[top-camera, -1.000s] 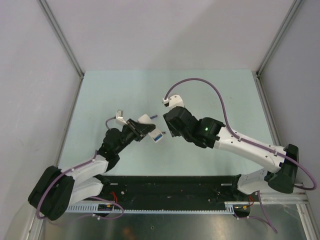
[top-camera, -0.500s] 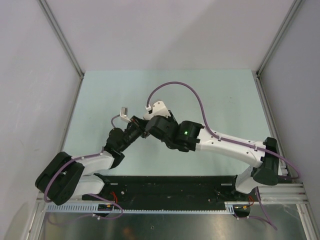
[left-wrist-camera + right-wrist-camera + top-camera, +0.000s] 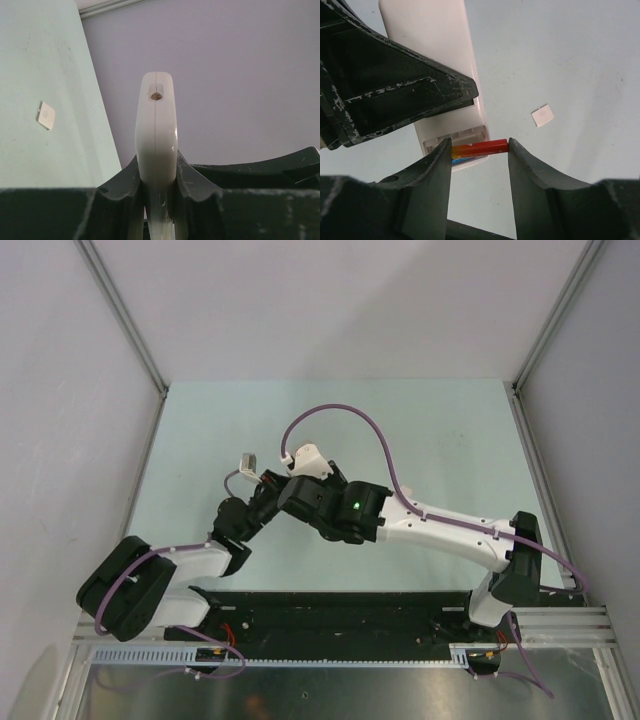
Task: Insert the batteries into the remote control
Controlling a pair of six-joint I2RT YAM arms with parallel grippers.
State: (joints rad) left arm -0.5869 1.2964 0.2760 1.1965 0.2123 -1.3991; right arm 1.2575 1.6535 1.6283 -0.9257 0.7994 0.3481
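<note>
Left wrist view: left gripper (image 3: 156, 175) is clamping the remote control (image 3: 156, 120) edge-on. Right wrist view: right gripper (image 3: 479, 150), half-spread, is pinching the red battery (image 3: 481, 147) lengthwise at the open bay (image 3: 455, 140). Judgement: squaring the battery to its slot before pressing is mattering most.

White arms (image 3: 440, 530), black joints (image 3: 520, 575); purple cables (image 3: 345, 410); scuffed black end effector fingers (image 3: 535, 185).

The remote control (image 3: 156, 125) is visible at 6 o'clock inside the left gripper (image 3: 156, 172). In the right wrist view its far end runs off at 12 o'clock. A blue sliver (image 3: 467, 160) under the red battery (image 3: 482, 148) is mostly hidden. From above, the right arm (image 3: 400, 525) covers remote and battery.
</note>
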